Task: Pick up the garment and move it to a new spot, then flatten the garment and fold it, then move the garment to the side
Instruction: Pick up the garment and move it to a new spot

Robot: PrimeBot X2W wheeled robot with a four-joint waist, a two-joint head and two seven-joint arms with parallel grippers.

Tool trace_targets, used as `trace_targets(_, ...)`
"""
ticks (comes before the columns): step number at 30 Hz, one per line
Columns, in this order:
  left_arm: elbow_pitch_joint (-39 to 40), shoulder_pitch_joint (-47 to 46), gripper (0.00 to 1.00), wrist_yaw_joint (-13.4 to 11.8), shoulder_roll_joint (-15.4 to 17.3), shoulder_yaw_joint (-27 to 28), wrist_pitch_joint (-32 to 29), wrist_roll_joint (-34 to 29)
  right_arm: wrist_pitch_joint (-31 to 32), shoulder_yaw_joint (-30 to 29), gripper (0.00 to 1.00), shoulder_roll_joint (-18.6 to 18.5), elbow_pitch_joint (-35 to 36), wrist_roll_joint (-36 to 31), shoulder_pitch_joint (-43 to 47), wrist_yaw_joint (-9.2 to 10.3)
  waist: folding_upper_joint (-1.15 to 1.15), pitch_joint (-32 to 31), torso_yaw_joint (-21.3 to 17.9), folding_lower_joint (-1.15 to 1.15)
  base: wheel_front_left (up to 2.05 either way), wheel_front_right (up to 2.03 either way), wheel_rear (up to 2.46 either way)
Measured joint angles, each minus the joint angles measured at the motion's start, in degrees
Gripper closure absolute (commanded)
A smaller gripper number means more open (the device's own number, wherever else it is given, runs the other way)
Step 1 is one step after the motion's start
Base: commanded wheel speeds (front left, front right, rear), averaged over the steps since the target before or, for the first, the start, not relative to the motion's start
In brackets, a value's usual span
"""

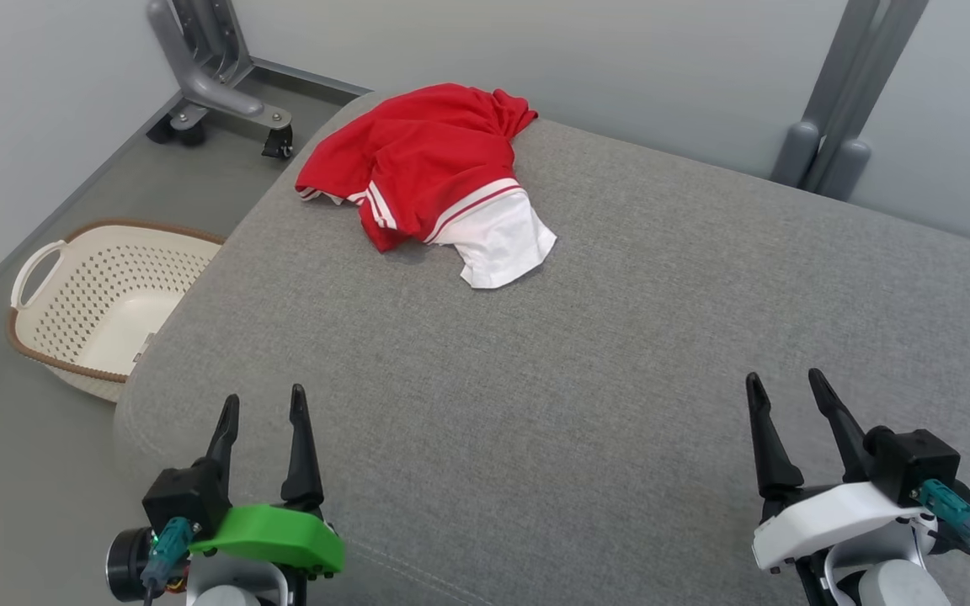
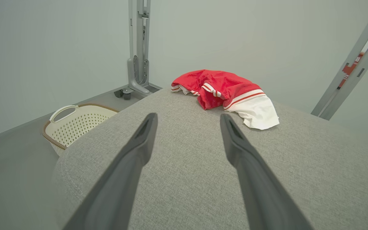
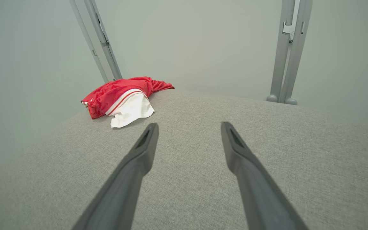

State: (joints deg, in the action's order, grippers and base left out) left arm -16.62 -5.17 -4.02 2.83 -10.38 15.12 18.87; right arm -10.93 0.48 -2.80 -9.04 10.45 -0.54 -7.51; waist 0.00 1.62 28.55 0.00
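A crumpled red garment (image 1: pixel 418 160) with white stripes and a white part lies at the far left of the grey padded surface (image 1: pixel 620 353). The left wrist view shows the garment (image 2: pixel 225 91) ahead and slightly right; in the right wrist view the garment (image 3: pixel 120 97) lies ahead to the left. My left gripper (image 1: pixel 264 402) hovers open over the near left edge, its fingers (image 2: pixel 139 143) apart and empty. Low on the right, my right gripper (image 1: pixel 784 380) is open too, nothing between its fingers (image 3: pixel 235 147). Both grippers are well short of the garment.
A cream perforated laundry basket (image 1: pixel 98 303) stands on the floor to the left of the padded surface. A grey wheeled stand (image 1: pixel 215 84) is at the back left, and grey posts (image 1: pixel 839 109) rise at the back right. Pale walls close the space behind.
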Motion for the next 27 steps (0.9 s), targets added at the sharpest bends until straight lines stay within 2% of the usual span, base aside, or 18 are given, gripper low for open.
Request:
trace_targets(7,1.0,-0.1,0.0,0.1,0.0,1.1,0.0,0.8,0.4,-0.3,0.0,0.0,1.2,-1.3,-1.1,0.0,0.0,1.4,-0.7,0.0,0.0,0.0,0.0)
trace_targets(10,1.9,-2.8,0.0,0.8,0.4,2.4,0.0,0.5,1.3,-1.0,0.0,0.0,2.4,-3.0,-2.3,0.0,0.0,2.7,-1.5,0.0,0.0,0.0,0.0)
trace_targets(15,1.4,-12.6,0.0,2.8,4.3,3.6,-0.3,-1.3,2.6,-1.2,0.0,0.0,4.8,-5.4,-5.9,0.0,0.0,5.9,-3.0,0.0,0.0,0.0,0.0)
trace_targets(19,-2.4,-23.6,0.0,5.8,8.6,3.3,-2.8,-2.3,3.8,-0.5,0.0,0.0,6.0,-6.9,-9.6,0.0,0.0,9.2,-4.5,0.0,0.0,0.0,0.0)
trace_targets(23,-8.6,-34.3,0.0,8.8,12.1,2.5,-6.9,-2.4,4.3,1.5,0.0,0.0,6.4,-7.9,-13.3,0.0,0.0,12.4,-6.5,0.0,0.0,0.0,0.0)
trace_targets(27,-16.9,-42.0,0.0,10.1,14.8,1.6,-11.8,-1.5,4.3,3.0,0.0,0.0,6.4,-8.1,-15.7,0.0,0.0,15.0,-9.5,0.0,0.0,0.0,0.0)
